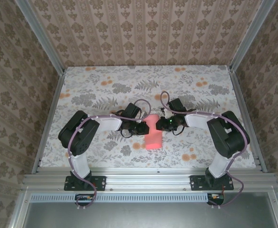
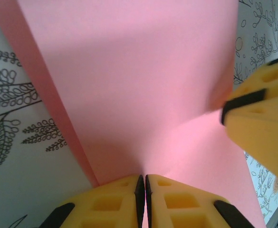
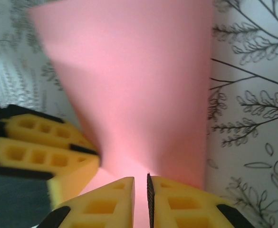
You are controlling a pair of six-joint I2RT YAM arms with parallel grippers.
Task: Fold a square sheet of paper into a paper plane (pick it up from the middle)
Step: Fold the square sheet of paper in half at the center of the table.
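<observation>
Two grippers, one sheet of paper, centre of the table.

Item: sheet of paper (image 1: 153,135), salmon-pink, held at the centre of the top external frame. It is narrow at its upper end and widens toward the lower edge, over the flower-printed table (image 1: 105,90). The left gripper (image 1: 142,127) meets it from the left of the frame and the right gripper (image 1: 162,124) from the right, both at the narrow upper part. Left wrist view: yellow fingers (image 2: 177,199) at the bottom edge are pressed together, with the paper pinched in their seam and fanning upward; the other gripper's finger touches the paper at the right edge. Right wrist view: fingers (image 3: 105,199) at bottom centre are slightly apart at the paper's narrow waist, and the sheet spreads toward the top of the frame.
</observation>
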